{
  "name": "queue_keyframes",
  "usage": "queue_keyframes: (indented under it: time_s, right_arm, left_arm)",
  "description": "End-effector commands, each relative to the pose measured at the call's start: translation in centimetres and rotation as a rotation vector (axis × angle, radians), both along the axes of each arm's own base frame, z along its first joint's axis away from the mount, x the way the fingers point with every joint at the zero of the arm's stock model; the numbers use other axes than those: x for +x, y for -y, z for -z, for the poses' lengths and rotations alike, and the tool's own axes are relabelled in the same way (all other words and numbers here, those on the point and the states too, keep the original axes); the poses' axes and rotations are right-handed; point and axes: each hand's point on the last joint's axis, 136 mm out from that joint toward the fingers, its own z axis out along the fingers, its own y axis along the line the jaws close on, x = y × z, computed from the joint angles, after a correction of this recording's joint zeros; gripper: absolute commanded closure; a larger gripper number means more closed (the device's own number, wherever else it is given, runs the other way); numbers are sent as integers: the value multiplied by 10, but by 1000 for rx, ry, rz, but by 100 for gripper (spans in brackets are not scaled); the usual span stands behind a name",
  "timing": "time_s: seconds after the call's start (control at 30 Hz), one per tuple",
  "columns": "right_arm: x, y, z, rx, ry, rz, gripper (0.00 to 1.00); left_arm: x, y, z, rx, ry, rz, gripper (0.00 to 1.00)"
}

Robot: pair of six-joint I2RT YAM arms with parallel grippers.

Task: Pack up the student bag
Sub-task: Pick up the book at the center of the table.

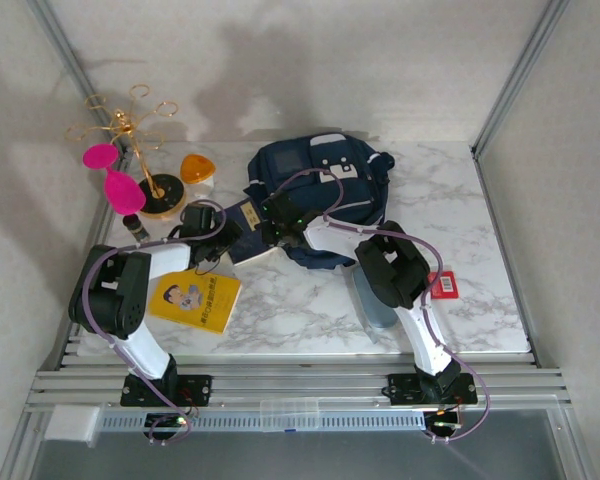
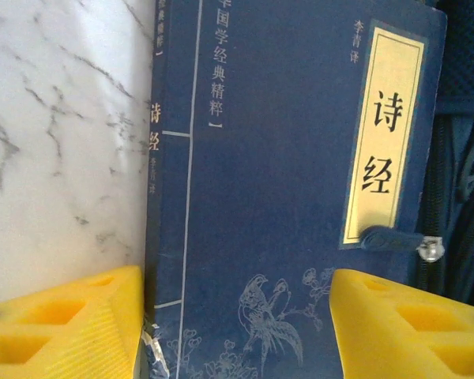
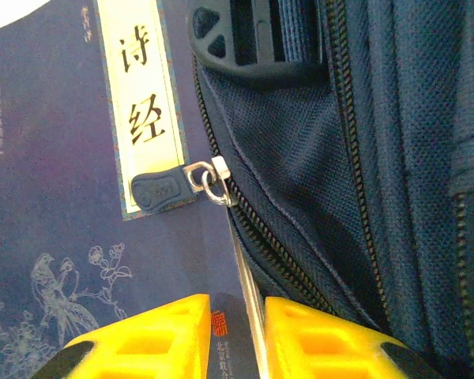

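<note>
**Blue Book Framed Between Yellow Fingers**

A dark blue book (image 2: 276,205) is seen lying flat on the white marble table (image 2: 55,142), its spine turned to the left. A yellow title label (image 2: 383,134) bearing two large black characters is set near its right edge, and birds and blossoms are drawn in pale lines lower down. The jaws of the left gripper (image 2: 237,316) are held wide apart: one yellow finger (image 2: 71,324) is placed at the spine, the other over the cover. A dark zipper pull (image 2: 391,239) with a silver ring (image 2: 431,250) is laid across the label's lower corner. The student bag (image 2: 462,181) is seen along the book's right edge.
</note>
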Motion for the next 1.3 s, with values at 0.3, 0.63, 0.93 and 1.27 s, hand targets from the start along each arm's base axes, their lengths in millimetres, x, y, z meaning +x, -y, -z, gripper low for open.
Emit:
queue_keyframes:
  time_s: [0.3,0.63,0.93,1.27]
  right_arm:
    - [-19,9,39,-34,-125,-34,81]
    - [-18,9,37,-29,-127,-26,81]
    - [-15,7,26,-18,-108,-31,80]
    - [-20,-1,-19,70,-79,-66,70]
  left_arm:
    - [14,25,-71,-237,245,-46,45]
    - [10,36,-52,-246,157,-22,54]
    - [4,30,-35,-178,85,-29,76]
    - [3,14,-59,-96,129,-60,100]
